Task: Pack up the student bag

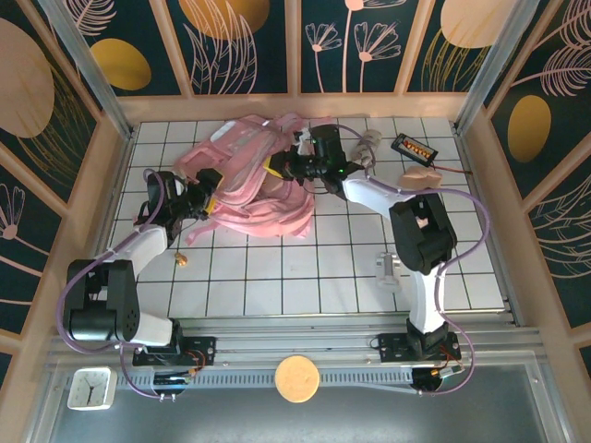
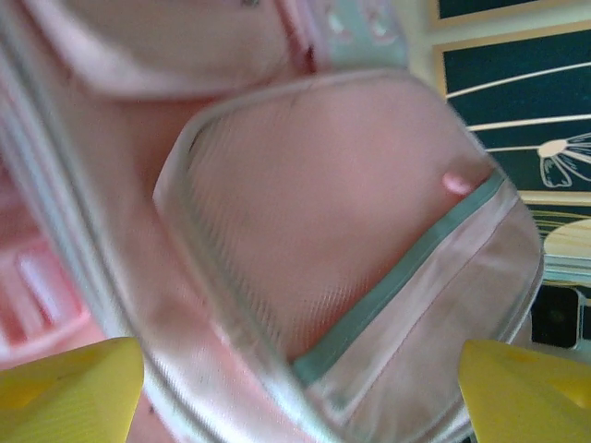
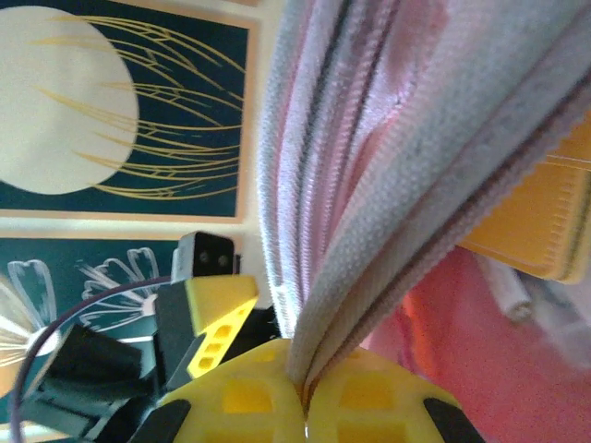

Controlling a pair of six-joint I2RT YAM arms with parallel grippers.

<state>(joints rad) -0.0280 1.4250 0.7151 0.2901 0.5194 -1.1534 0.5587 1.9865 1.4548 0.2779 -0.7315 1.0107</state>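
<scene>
OK, going from the left: a small white clock [image 1: 90, 388] sits off the table [image 1: 277, 277] at the near-left corner. My left gripper [image 1: 197, 198] is at the left flank of the student bag [image 1: 254, 175], jaws wide apart and holding nothing. On the left wrist camera its yellow fingertips [image 2: 69, 388] sit in the 2 bottom corners, with the bag's mesh pocket [image 2: 305, 240] and its grey-green trim between and beyond them. I can't tell if the tips touch fabric. A small brown round thing [image 1: 182, 261] lies on the tiles nearer me than that gripper, apart from the bag.

The bag lies crumpled at the far middle of the table, with its straps [image 1: 268, 221] bunched on the near side.

The right gripper [image 1: 288, 166] is at the bag's right side, jaws together and clamped on a fold of the bag's edging. The right wrist camera shows the grey-pink tape pinched between the 2 yellow pads [image 3: 369, 406]. A yellow ribbed thing [image 3: 540, 212] sits behind the fabric; I can't tell what it is.

Further right are a black gadget [image 1: 413, 146], a beige pouch [image 1: 420, 173] near it and a small clear thing [image 1: 388, 270]. A wooden disc [image 1: 296, 378] sits between the bases.
</scene>
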